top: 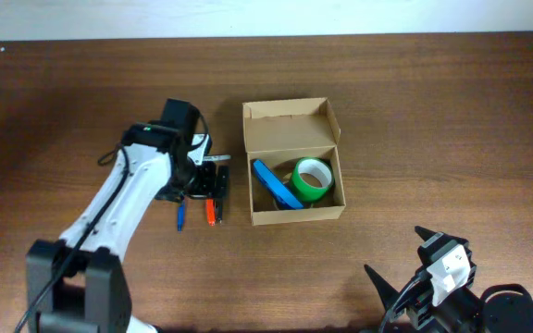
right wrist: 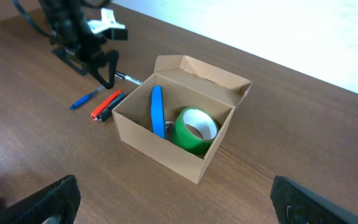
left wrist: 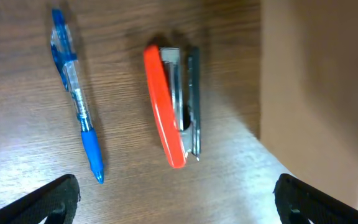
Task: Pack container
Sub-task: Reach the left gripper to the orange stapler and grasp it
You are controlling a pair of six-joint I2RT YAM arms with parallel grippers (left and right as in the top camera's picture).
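Observation:
The tan cardboard container (top: 296, 215) stands open at mid table, its flap lid up at the back. Inside are a green tape roll (top: 314, 179) and a flat blue object (top: 277, 184). The right wrist view shows the container (right wrist: 160, 149), the roll (right wrist: 195, 129) and the blue object (right wrist: 158, 112). An orange stapler (top: 212, 212) and a blue pen (top: 181, 215) lie left of the container. My left gripper (top: 204, 188) is open above the stapler (left wrist: 166, 119) and the pen (left wrist: 74, 92). My right gripper (top: 405, 282) is open and empty near the front edge.
The container's left wall (left wrist: 319, 93) fills the right side of the left wrist view. The left arm (top: 128, 199) reaches in from the front left. The table's far edge (top: 266, 35) meets a white wall.

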